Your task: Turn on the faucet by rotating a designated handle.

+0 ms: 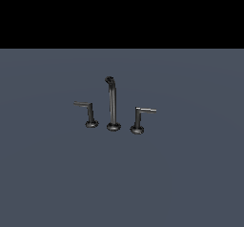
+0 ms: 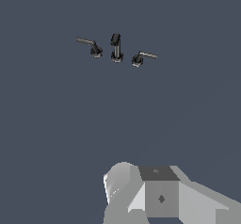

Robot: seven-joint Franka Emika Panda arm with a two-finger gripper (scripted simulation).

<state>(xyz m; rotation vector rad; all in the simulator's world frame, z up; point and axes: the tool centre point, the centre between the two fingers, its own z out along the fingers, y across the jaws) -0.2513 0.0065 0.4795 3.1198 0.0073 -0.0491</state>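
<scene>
Handle [image 1: 84, 105], the dull lever beside the spout [image 1: 112, 102], sits untouched; I judge I'm at the approach. My hand [image 2: 141, 190] is well short of it, and I can't tell its grip state.

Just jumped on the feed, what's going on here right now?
Nothing is being handled yet. The faucet stands alone on the grey floor: a tall spout with a lever on either side. The handle to turn, the duller lever on the exterior view's left, is untouched. The arm does not appear in the exterior view. The wrist view shows only part of the gripper, well short of the faucet, and its fingers can't be made out.
</scene>
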